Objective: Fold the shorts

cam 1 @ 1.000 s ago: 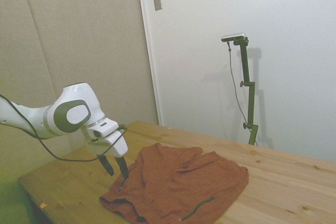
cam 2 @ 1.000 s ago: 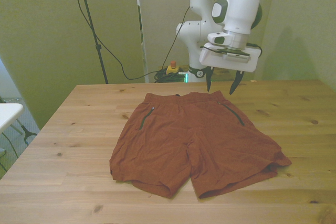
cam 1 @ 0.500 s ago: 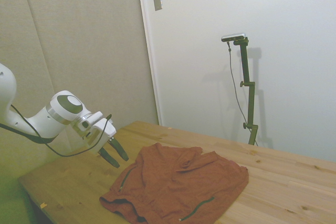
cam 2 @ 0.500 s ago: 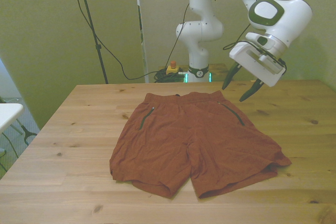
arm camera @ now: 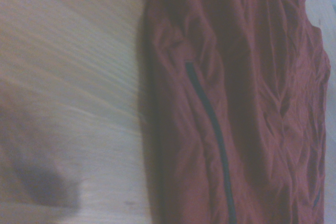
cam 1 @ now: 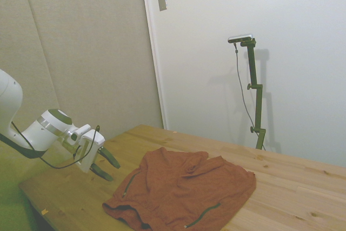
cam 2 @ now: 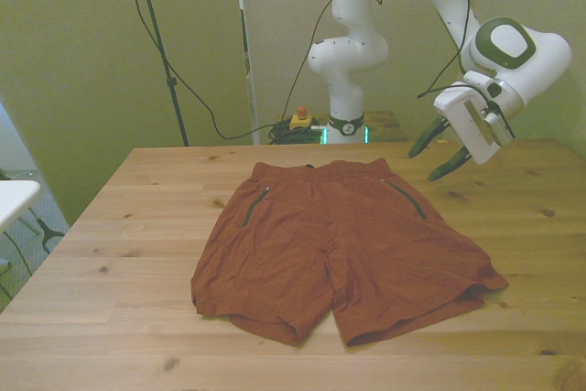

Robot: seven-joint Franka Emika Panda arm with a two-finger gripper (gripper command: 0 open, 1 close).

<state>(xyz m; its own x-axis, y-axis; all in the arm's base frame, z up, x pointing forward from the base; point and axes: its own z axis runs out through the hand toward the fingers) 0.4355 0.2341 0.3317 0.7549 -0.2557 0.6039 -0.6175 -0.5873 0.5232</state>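
Hovering above the wooden table (cam 2: 137, 226), the claw (cam 2: 438, 155) had its two dark fingers spread apart, gripping and touching nothing. Rust-orange shorts (cam 2: 339, 244) lay flat beside it, toward the front view's left.

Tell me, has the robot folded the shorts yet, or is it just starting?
Just starting. Nothing looks folded: the rust-orange shorts lie spread flat on the wooden table, both legs side by side, waistband toward the robot. The gripper hangs open and empty above the table, off the shorts' waistband corner at the front view's right, touching nothing. Grabbing the cloth and every fold are left.
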